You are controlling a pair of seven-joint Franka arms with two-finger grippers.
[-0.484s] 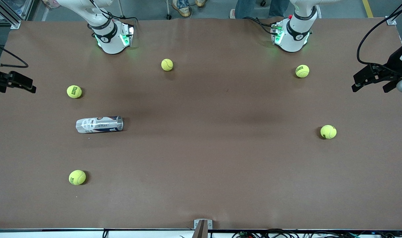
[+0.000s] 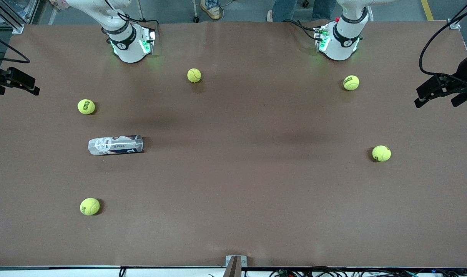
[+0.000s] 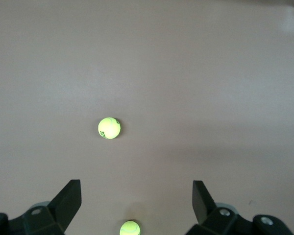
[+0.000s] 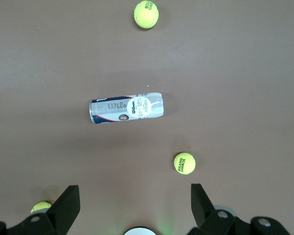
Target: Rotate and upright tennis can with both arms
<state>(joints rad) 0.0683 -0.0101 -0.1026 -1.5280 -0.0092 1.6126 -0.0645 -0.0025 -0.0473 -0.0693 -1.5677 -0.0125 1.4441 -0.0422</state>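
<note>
Currently, step: I judge nothing has begun; the tennis can (image 2: 115, 145) lies on its side toward the right arm's end of the table.
Right gripper (image 4: 132, 205): fingers spread, empty, high above the can.
Left gripper (image 3: 137, 200): fingers spread, empty, high over its own table end.
Next move: I'd lower the right gripper beside the can to turn it.
Can contents: looks empty; five tennis balls (image 2: 86, 106) lie loose.
</note>
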